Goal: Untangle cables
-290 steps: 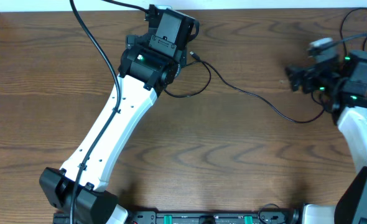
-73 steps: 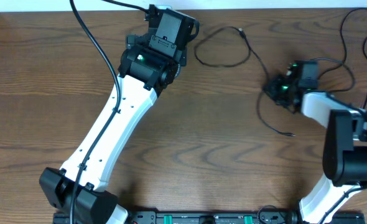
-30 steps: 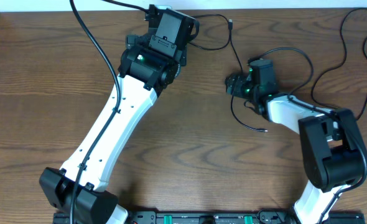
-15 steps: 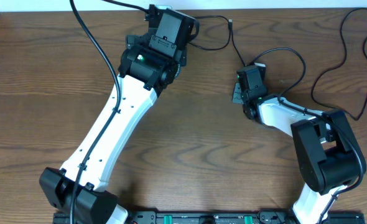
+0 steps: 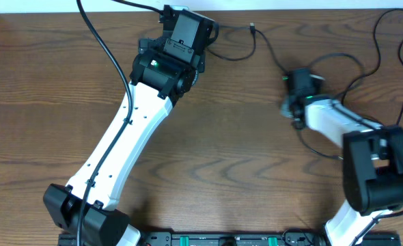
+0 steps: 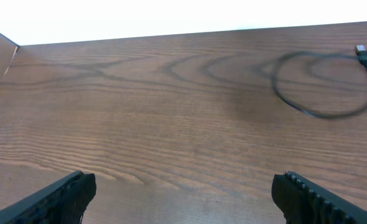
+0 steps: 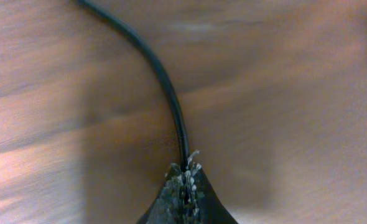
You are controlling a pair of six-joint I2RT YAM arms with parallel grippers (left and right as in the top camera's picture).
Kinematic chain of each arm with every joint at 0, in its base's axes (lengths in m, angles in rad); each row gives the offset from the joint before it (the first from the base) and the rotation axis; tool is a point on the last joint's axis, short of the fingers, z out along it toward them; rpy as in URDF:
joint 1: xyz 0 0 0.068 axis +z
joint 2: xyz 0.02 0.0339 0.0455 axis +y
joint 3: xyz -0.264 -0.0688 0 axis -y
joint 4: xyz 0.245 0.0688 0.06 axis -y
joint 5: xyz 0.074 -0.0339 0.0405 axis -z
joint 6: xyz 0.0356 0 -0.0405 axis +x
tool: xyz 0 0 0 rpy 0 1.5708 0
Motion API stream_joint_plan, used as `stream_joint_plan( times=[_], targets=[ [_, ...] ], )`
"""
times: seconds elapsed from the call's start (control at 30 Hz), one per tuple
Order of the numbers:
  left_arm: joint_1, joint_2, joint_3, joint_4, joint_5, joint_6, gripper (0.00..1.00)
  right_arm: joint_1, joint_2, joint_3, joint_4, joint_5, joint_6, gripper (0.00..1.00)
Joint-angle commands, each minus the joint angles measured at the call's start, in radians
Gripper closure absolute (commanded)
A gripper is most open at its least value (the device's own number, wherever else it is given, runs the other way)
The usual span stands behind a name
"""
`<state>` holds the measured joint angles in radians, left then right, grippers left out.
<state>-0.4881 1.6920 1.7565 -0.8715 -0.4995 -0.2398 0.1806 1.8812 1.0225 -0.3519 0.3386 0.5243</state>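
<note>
Plain wood table (image 5: 222, 157). Right of centre, your right gripper (image 7: 185, 182) is pinched tight on a black cable (image 7: 165, 81) that runs straight out ahead of its tips. Up at the far edge the left gripper (image 6: 183, 185) is spread wide and holds nothing. A cable loop (image 6: 320, 114) lies ahead and to its right, so I'd say left is nearer.

The left gripper (image 6: 186, 200) has its two dark fingers (image 6: 62, 194) spread wide, with only bare wooden table (image 6: 171, 124) between them. Well ahead of the right finger, a thin black cable (image 6: 323, 116) lies in a loop, and its small plug (image 6: 361, 49) sits at the far end.
</note>
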Motion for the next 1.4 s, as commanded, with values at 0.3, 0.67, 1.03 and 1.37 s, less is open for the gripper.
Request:
stream_joint_plan(
  times=[0.3,0.67,1.03,1.37],
  targets=[
    [0.0,-0.012,0.001,-0.003,-0.002,-0.013,0.05,-0.447,0.055,-0.05,-0.193,-0.014,-0.076,0.99],
    [0.0,-0.012,0.002,-0.003,-0.002,-0.013,0.05,-0.443,0.055,-0.05,-0.034,-0.349,-0.129,0.99],
    [0.0,-0.012,0.001,-0.003,-0.002,-0.013,0.05,-0.367,0.054,-0.048,0.203,-0.607,-0.065,0.99],
    [0.0,-0.012,0.002,-0.003,-0.002,-0.013,0.05,-0.357,0.054,-0.048,0.401,-0.62,0.156,0.99]
  ],
)
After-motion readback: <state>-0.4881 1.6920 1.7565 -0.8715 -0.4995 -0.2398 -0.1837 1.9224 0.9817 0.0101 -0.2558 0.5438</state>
